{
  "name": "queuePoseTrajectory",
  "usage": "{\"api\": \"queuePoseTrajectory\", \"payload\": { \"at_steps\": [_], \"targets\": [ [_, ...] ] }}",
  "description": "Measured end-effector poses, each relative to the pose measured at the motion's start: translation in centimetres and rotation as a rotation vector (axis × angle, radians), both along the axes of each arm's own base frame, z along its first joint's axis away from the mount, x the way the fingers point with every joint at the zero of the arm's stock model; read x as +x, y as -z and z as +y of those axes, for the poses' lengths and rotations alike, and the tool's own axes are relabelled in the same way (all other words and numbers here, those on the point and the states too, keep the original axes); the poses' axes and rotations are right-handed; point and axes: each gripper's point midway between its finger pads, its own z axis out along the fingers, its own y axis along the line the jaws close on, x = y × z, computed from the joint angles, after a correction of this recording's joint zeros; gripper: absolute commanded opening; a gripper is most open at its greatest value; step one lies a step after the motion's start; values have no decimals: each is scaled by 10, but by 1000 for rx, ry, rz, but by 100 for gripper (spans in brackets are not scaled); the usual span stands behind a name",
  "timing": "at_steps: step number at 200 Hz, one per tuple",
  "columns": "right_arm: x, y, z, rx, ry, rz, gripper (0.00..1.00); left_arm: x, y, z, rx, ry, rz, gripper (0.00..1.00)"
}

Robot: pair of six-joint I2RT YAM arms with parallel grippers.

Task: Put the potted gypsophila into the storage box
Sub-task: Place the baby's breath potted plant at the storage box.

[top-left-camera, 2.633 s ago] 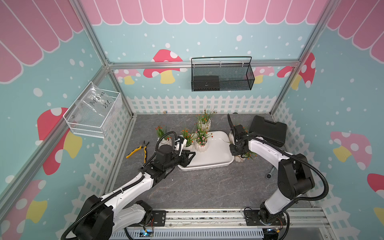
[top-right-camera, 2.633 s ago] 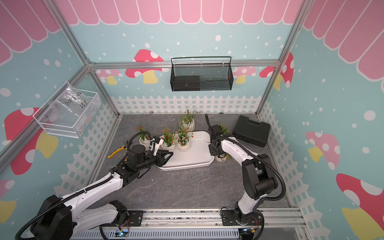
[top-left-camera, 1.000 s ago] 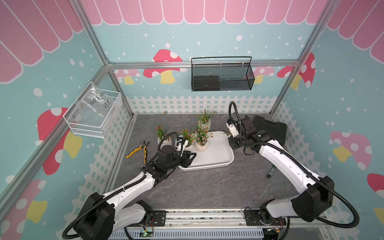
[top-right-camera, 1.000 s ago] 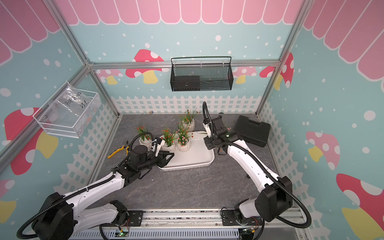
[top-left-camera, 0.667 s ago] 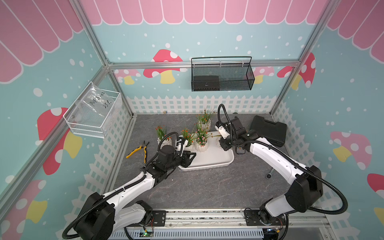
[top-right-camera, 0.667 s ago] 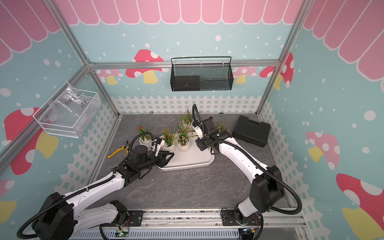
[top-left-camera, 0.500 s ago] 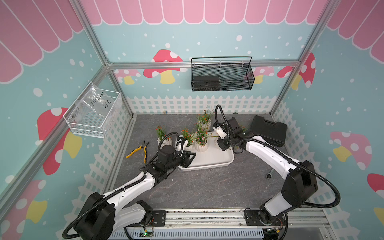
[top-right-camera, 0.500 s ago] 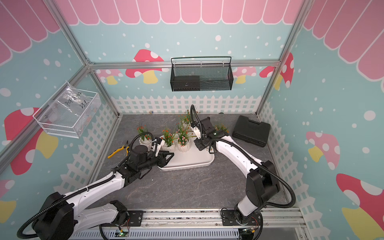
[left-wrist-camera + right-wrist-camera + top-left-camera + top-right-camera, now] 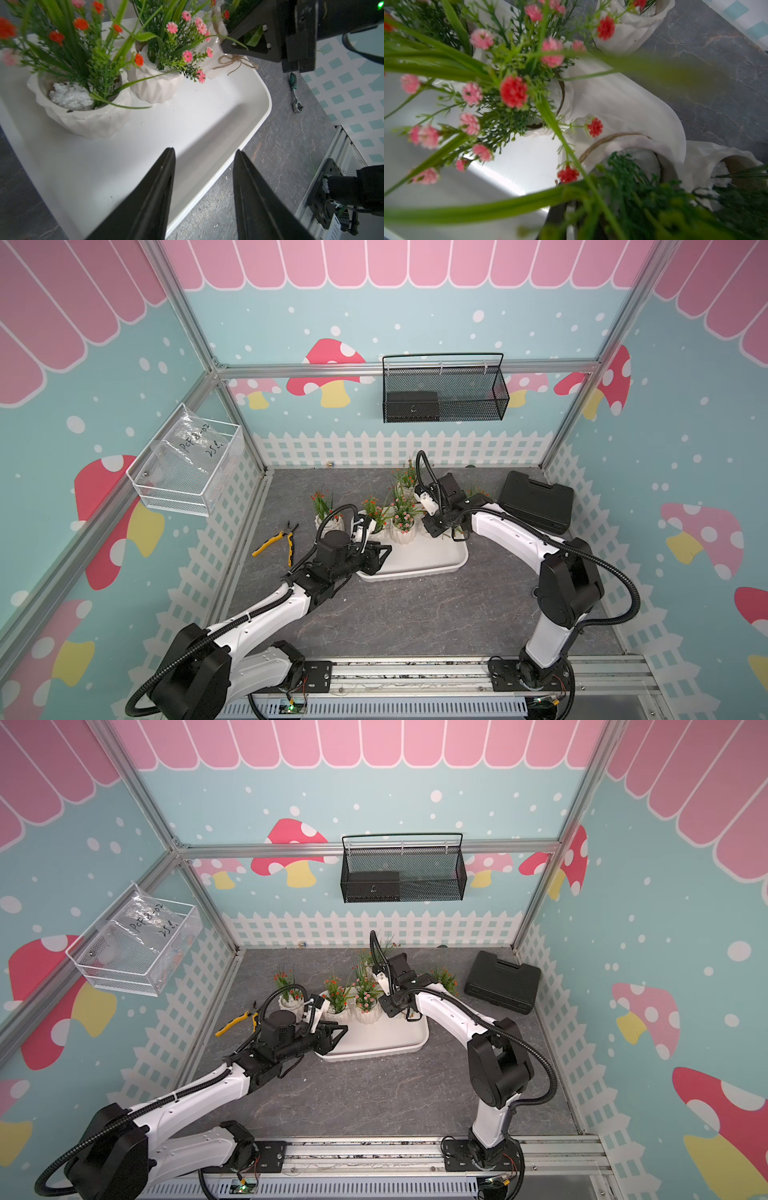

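Seen from above, a white storage box (image 9: 419, 558) sits mid-tabletop (image 9: 415, 614). An orange-flowered pot (image 9: 83, 112) and a pink-flowered pot (image 9: 155, 85) stand side by side inside it, along the 11 o'clock edge. The right tool (image 9: 431, 527) is closed on the foliage of a twine-tied pot (image 9: 216, 64) at the 1 o'clock corner. The left tool (image 9: 204, 150), jaws moderately parted and holding nothing, hovers over the 8 o'clock corner. The box's near half and the tabletop at 6 o'clock lie open. Outside the box are an outer left pot (image 9: 323, 502) at 10 o'clock, a rear pot (image 9: 402, 480) at 12 and an outer right pot (image 9: 444, 977) at 2.
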Motion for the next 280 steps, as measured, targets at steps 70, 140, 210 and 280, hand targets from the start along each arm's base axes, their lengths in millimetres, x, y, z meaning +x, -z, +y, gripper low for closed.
{"api": "queuePoseTrajectory", "payload": {
  "at_steps": [70, 140, 210, 280],
  "targets": [
    [15, 23, 4, -38, 47, 28, 0, 1, 8, 0, 14, -5, 17, 47],
    [33, 41, 7, -64, 97, 42, 7, 1, 9, 1, 22, -6, 20, 47],
    [36, 35, 12, -44, 114, 32, 24, 1, 10, 1, 27, -4, 17, 47],
    [20, -10, 12, 68, 126, -11, 30, 2, 12, 3, 37, -16, 23, 47]
  ]
}}
